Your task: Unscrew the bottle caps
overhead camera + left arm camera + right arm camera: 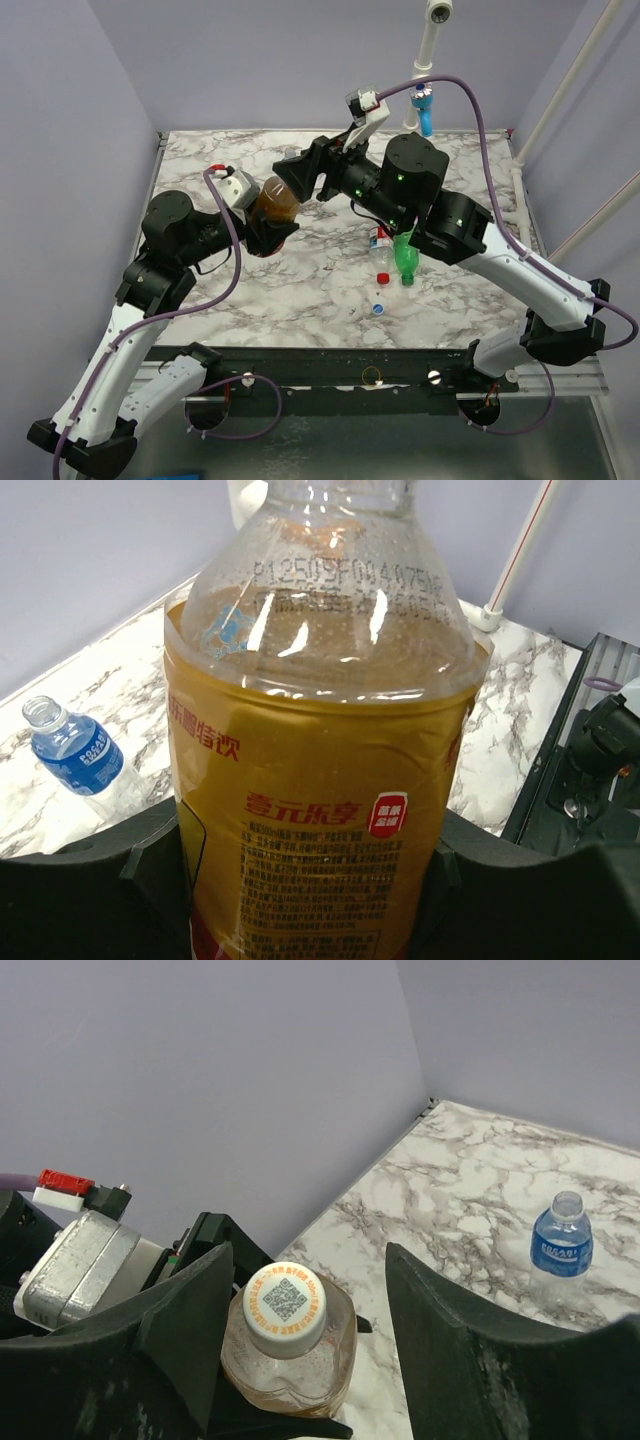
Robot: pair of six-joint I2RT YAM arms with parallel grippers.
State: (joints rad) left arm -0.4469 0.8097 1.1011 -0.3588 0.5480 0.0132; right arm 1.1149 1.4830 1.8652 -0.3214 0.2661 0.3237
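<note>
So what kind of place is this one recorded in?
Probably a robotics lab test cell: a marble-patterned tabletop boxed in by plain lilac walls, the left arm and right arm mounted along a frame rail at its near edge, white pipe framing alongside.

Reads to me as a robotics lab test cell, not a lived-in room. I see a marble-print tabletop [200, 165] boxed in by plain lavender panels [70, 120]. White pipe framing [572, 75] stands on the right. Left arm [120, 340] and right arm [520, 270] mount on a metal rail [330, 372], with purple cables [236, 262] looping loose.
</note>
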